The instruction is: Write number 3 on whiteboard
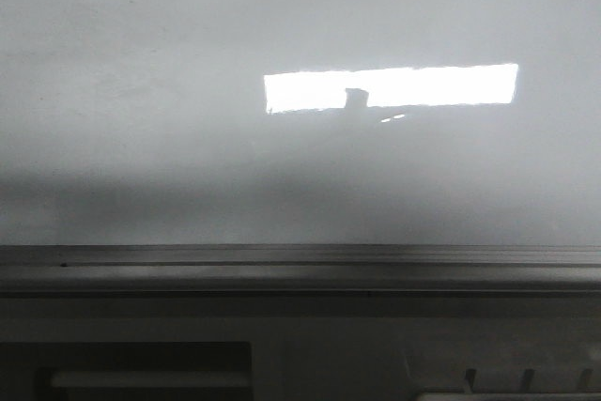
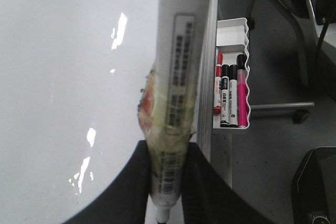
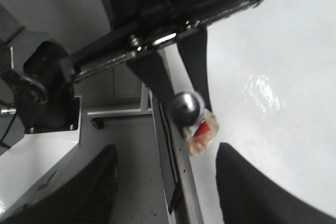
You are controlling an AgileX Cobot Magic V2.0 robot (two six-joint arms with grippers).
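Note:
The whiteboard (image 1: 188,91) fills the front view, its grey ledge (image 1: 300,265) along the near edge. No number 3 shows on it, only a bright rectangular glare. Neither gripper is in the front view. In the left wrist view my left gripper (image 2: 168,156) is shut on a white marker (image 2: 176,98) wrapped in yellowish tape, beside the whiteboard (image 2: 63,77) edge. In the right wrist view my right gripper (image 3: 168,187) is open and empty, facing the left gripper (image 3: 178,85) and the marker (image 3: 199,132), over the whiteboard (image 3: 273,77) edge.
A white tray (image 2: 233,22) beside the board's edge holds several markers, red, black and pink. Chair legs and a grey floor lie beyond it. A dark robot base (image 3: 47,87) stands beside the board in the right wrist view.

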